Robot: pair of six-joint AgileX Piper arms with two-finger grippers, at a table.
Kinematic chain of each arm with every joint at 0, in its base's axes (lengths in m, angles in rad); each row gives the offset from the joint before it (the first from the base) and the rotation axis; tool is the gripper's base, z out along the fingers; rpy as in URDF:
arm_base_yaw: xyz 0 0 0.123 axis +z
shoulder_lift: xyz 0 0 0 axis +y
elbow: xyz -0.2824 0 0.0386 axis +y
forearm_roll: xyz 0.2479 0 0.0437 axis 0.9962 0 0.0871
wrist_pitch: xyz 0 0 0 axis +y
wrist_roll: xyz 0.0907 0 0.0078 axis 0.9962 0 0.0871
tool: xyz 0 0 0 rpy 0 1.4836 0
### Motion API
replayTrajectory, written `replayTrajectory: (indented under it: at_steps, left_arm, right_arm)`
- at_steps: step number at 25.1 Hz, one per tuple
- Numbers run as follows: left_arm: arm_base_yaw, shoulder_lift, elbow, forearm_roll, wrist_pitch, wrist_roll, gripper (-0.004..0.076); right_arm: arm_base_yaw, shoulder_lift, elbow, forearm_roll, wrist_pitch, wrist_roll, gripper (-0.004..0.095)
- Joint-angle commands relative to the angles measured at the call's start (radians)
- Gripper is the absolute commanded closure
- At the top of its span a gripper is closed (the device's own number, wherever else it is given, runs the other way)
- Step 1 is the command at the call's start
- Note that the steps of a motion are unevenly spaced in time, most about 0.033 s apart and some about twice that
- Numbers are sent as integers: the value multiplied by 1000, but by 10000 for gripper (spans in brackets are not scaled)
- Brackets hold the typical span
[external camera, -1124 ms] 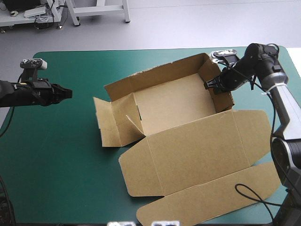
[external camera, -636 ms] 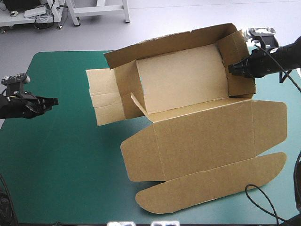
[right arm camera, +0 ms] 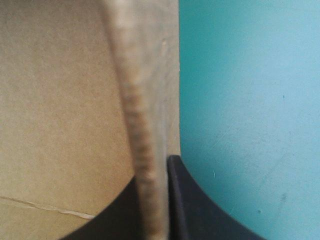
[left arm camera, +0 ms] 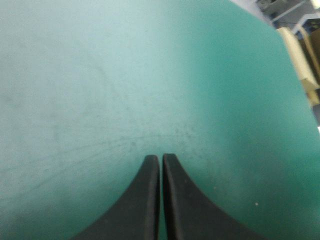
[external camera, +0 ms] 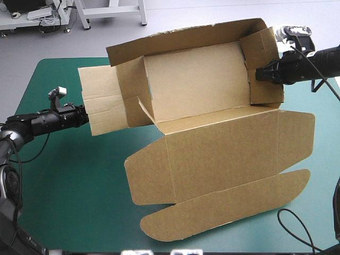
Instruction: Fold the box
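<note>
The brown box (external camera: 196, 90) is tipped up off the teal-green table, its tray open toward me with the back and end walls raised. Its lid (external camera: 223, 159) and curved front flap (external camera: 223, 210) slope down to the cover. My right gripper (external camera: 260, 74) is shut on the tray's right end wall; in the right wrist view the board's edge (right arm camera: 142, 125) runs between the black fingers (right arm camera: 182, 200). My left gripper (external camera: 84, 115) is shut and holds nothing, its tip at the outer edge of the box's left flaps (external camera: 101, 109). In the left wrist view the left gripper (left arm camera: 161, 159) points over bare cover.
The table's far edge (external camera: 74, 58) lies behind the raised box, its rounded left edge (external camera: 24, 101) behind my left arm. A strip of brown board (left arm camera: 300, 60) shows far off ahead of the left gripper, to one side. Bare teal-green cover (external camera: 74, 180) fills the front left.
The right gripper has lifted the box by its end wall and tipped the tray up. The left arm first drew back, then reached right to the left flaps.
</note>
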Motion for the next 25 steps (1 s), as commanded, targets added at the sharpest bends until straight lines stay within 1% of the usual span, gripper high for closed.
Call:
replayTrajectory:
  at_steps: [1,4,6,7,9,11,15,19,25]
  left_arm:
    - [-56,-13,-22,-185,107,85,716]
    - [-133,-9,-44,-192,120,114,716]
    - [-178,-9,-73,-229,165,114,716]
    - [-196,-9,-97,-270,220,114,716]
    - [-207,-9,-128,-299,293,106,716]
    - [-214,-13,-155,-295,300,57,716]
    - [-247,-49,-198,-178,300,-19,716]
    - [-278,-92,-200,-159,300,-28,716]
    - [-332,-169,-200,-149,300,-74,716]
  right_arm:
    - [-1,-51,-25,101,4,7,926]
    - [20,-51,-25,89,4,14,926]
    - [32,-51,-23,85,4,14,926]
    - [40,-51,-20,76,4,14,926]
    - [40,-51,-20,50,3,21,926]
    - [40,-51,-20,19,3,27,926]
    - [40,-49,-20,-92,3,58,926]
    - [40,-49,-20,-120,1,58,926]
    - [40,-47,-20,-123,-11,58,926]
